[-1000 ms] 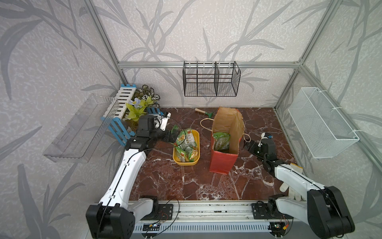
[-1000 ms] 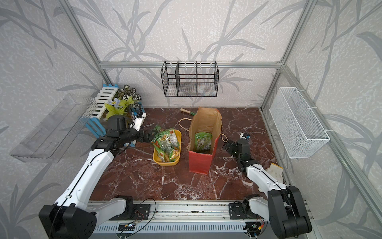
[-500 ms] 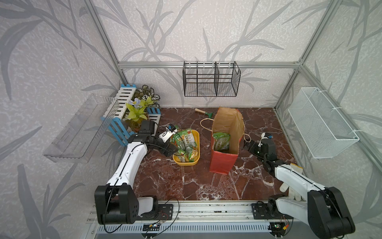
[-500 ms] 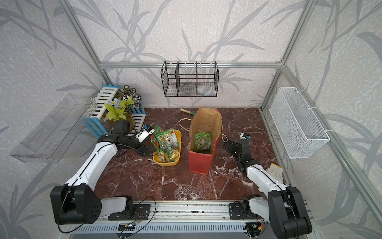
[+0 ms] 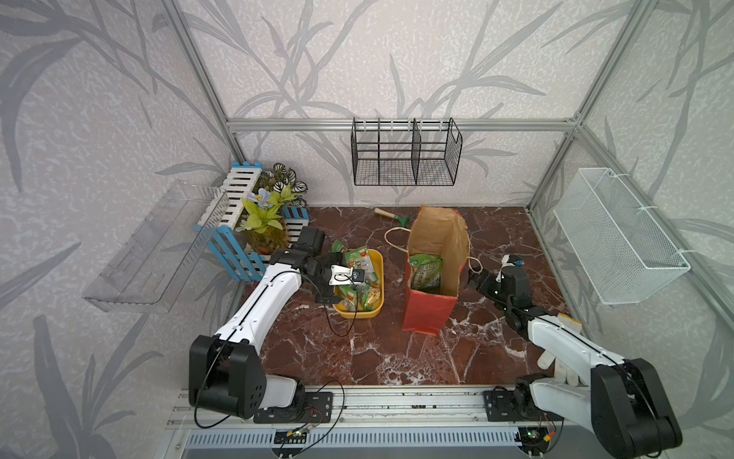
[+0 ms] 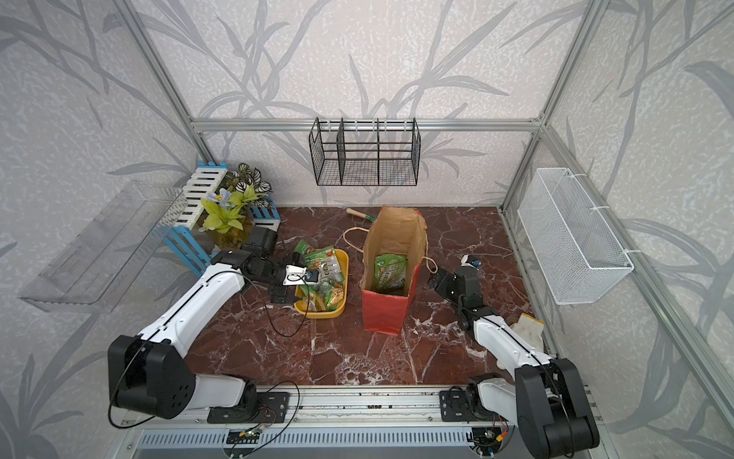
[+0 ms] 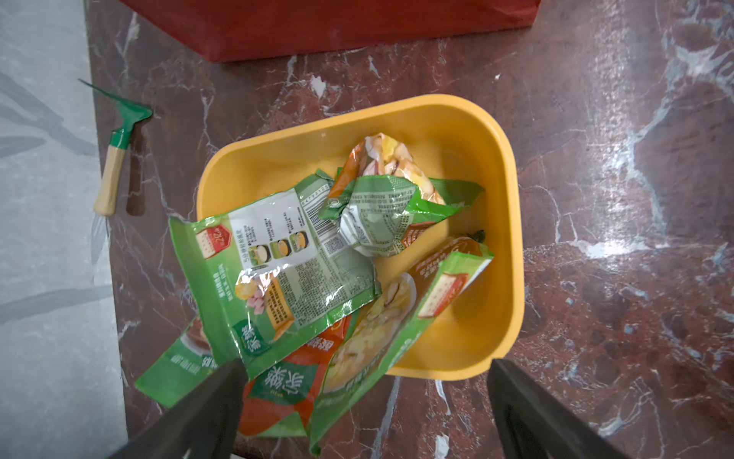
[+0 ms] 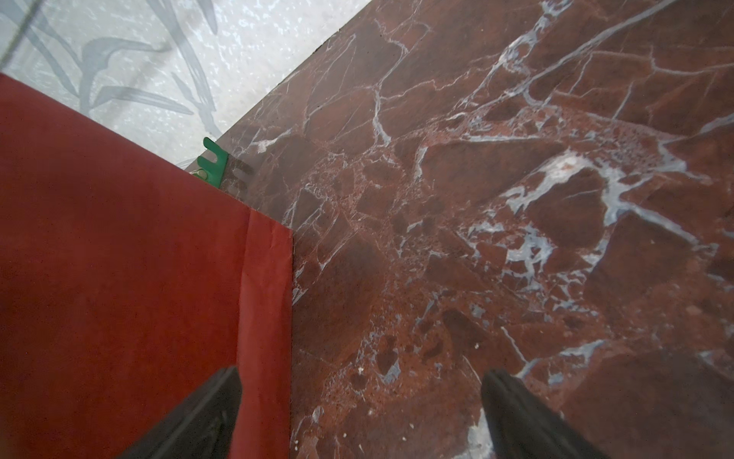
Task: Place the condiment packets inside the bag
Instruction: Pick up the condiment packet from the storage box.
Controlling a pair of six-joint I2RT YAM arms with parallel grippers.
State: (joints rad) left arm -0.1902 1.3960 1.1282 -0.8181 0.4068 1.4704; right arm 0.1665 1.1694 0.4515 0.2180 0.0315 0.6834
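Note:
Several green and orange condiment packets (image 7: 302, 270) lie heaped in a yellow tray (image 7: 504, 198), their ends hanging over its rim. One more packet (image 5: 425, 272) stands inside the bag (image 5: 427, 314), a tall red bag that is upright and open, with a brown inside. My left gripper (image 7: 363, 381) hovers open at the tray's left end; the overhanging packet ends lie between its wide-apart fingers (image 7: 222, 389), ungripped. My right gripper (image 8: 359, 377) is open and empty, low beside the bag's right wall (image 8: 119, 278). In both top views it sits just right of the bag (image 6: 385, 314).
A small green rake with a wooden handle (image 5: 391, 216) lies behind the bag. A blue and white fence planter (image 5: 258, 222) stands back left. A black wire basket (image 5: 405, 155), a white mesh basket (image 5: 619, 246) and a clear shelf (image 5: 159, 246) hang on the walls. A white glove (image 5: 564, 357) lies front right.
My left arm has swung from beside the planter down to the tray's left end, gripper staying open. The right arm and the bag have not moved.

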